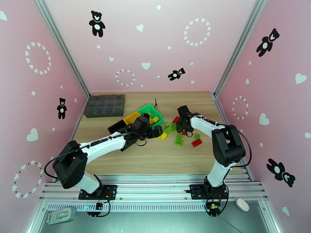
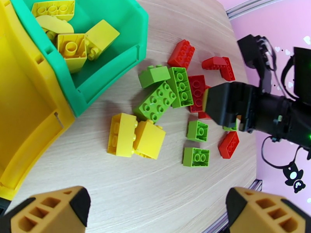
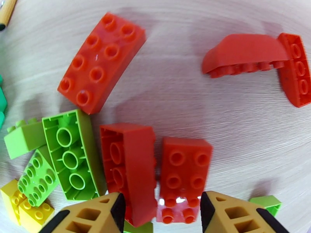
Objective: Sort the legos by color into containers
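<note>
Red, green and yellow legos [image 1: 179, 137] lie loose on the table between the arms. The containers stand in a row: black bin [image 1: 115, 126], yellow bin [image 1: 130, 117], green bin [image 1: 149, 110]. Several yellow legos [image 2: 74, 45] lie in the green bin [image 2: 112, 70]. My left gripper [image 2: 157, 214] is wide open with nothing between its fingers, beside the bins and short of two yellow bricks [image 2: 134, 136]. My right gripper [image 3: 161, 212] hangs low over the pile with its jaws partly apart; a red brick [image 3: 182, 171] and an overturned red brick [image 3: 126, 167] lie between its fingertips.
A flat dark grey compartment tray [image 1: 105, 105] sits at the back left. A thin wooden stick [image 1: 156, 102] lies behind the green bin. Pink walls close in three sides. Bare wood runs from the pile to the near edge.
</note>
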Controlling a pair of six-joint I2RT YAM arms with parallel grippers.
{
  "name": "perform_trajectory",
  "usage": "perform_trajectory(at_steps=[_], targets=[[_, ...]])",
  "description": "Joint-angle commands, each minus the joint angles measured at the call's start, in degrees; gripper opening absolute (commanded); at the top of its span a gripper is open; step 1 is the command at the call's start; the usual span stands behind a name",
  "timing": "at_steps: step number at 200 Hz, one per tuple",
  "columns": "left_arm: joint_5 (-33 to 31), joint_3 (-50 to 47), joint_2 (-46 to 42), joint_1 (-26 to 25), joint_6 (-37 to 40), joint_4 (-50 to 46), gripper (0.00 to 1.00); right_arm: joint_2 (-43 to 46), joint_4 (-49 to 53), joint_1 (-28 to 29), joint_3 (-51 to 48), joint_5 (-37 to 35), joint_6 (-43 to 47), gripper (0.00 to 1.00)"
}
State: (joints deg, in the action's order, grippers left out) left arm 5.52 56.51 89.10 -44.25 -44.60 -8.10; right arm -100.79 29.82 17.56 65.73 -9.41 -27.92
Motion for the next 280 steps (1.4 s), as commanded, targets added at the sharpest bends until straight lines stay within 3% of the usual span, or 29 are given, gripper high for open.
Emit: perform_trajectory(at_steps=[1, 42, 101, 221, 253, 280], targets=[[0.04, 0.28, 0.22, -0.31, 0.12, 1.58, 0.98, 3.18, -0.02, -1.03, -0.75, 1.38, 0.12, 0.58], [-0.30, -0.35, -0.44, -0.31, 0.01, 1.52, 0.98, 1.55, 0.27, -2.05, 0.99, 2.66, 0.50, 0.62], [-0.65, -1.23, -0.98, -0.31, -0.14, 1.42, 0.98, 0.14, -3.35, -6.88, -0.74, 9.09, -1.32, 0.58], [-0.77, -1.84, -0.99, -0.31, -0.43, 1.83, 0.98, -6.74, -4.52, -6.88, -0.11, 11.42, -1.65, 0.59], [-1.06, -1.93, -1.34, -0.31, -0.42, 1.91, 0.98, -6.68, -4.35, -6.93, -0.43, 10.77, -1.41, 0.50], [-2.75, -1.93, -3.46, -0.31, 0.52, 0.44, 0.98, -4.59, -4.08, -6.86, -1.51, 9.57, -1.43, 0.36]])
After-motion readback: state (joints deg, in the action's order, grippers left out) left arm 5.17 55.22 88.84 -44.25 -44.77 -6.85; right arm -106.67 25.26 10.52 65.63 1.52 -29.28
